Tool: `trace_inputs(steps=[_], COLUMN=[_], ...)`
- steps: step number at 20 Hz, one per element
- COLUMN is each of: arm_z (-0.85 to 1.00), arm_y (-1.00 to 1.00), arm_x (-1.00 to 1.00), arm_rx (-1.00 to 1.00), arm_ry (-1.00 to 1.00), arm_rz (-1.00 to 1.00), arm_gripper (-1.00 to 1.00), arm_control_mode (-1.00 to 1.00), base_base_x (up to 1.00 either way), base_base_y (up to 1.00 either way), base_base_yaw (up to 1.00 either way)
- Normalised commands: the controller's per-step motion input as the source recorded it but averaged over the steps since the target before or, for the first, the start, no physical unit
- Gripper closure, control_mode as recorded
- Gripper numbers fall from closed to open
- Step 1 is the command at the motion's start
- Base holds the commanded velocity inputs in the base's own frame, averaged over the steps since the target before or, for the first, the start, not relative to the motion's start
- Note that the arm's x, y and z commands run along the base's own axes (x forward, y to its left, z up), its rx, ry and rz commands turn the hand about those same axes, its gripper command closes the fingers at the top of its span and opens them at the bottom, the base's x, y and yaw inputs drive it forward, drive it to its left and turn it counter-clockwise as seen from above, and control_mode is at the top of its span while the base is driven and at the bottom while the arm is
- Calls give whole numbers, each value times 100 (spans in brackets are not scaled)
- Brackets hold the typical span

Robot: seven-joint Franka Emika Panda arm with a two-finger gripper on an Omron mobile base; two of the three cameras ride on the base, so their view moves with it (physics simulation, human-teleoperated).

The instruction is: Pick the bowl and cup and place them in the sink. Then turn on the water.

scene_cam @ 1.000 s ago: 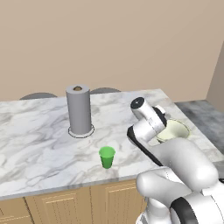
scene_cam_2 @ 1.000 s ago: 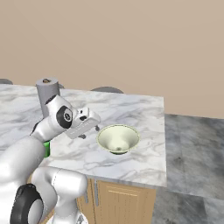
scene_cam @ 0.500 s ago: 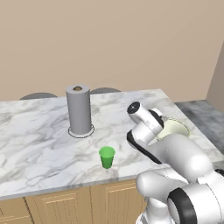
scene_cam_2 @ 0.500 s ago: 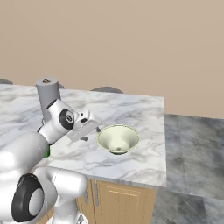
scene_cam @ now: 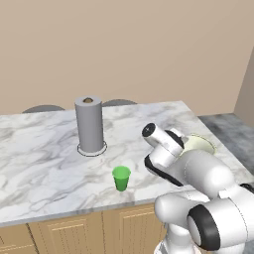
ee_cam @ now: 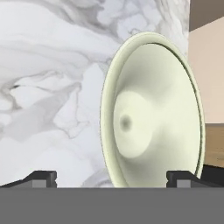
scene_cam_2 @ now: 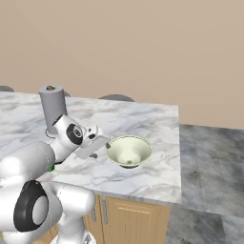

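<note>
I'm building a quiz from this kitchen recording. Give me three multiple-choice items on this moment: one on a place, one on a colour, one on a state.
1. Where does the bowl stand?
A. On the marble counter, near its right end
B. On the floor
C. On top of the grey cylinder

2. What colour is the cup?
A. Red
B. Bright green
C. Black

3. How is the gripper?
A. Shut on the cup
B. Shut on the bowl
C. Open, holding nothing

Answers:
1. A: the right base view shows the bowl resting on the marble top, close to the counter's end.
2. B: the left base view shows a green tumbler near the front edge.
3. C: the hand view shows the fingertips set wide apart, facing the bowl.
</note>
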Motion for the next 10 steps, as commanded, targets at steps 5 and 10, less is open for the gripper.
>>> trace_inputs(steps=[5,10], arm_z=[-25,-17], arm_y=[0,0], arm_x=[10,14], arm_rx=[-3,-2], arm_ry=[0,0], arm_rz=[0,0], arm_gripper=[-100,-100], arm_control_mode=[-100,-100], base_base_x=[0,0], base_base_y=[0,0], base_base_yaw=[0,0])
